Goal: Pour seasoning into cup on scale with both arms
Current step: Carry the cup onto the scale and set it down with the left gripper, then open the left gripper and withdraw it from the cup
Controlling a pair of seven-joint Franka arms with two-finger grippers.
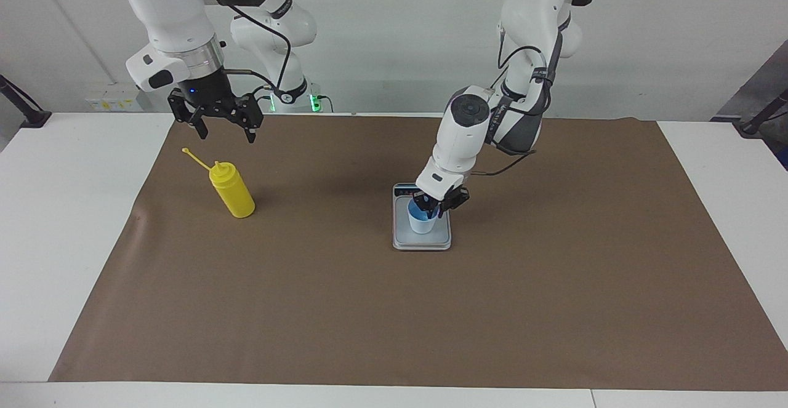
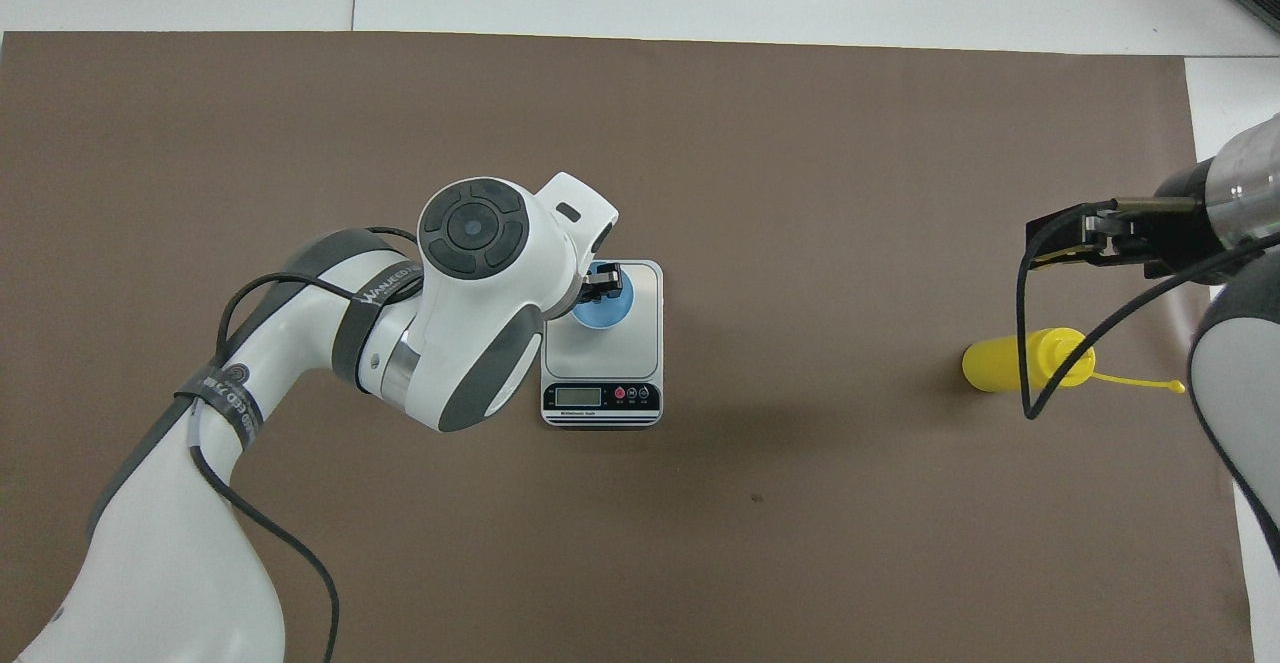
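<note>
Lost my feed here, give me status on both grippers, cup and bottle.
Left gripper at cup rim, cup on scale. Right gripper open, above bottle. Bottle upright, untouched. Nothing in the way.
</note>
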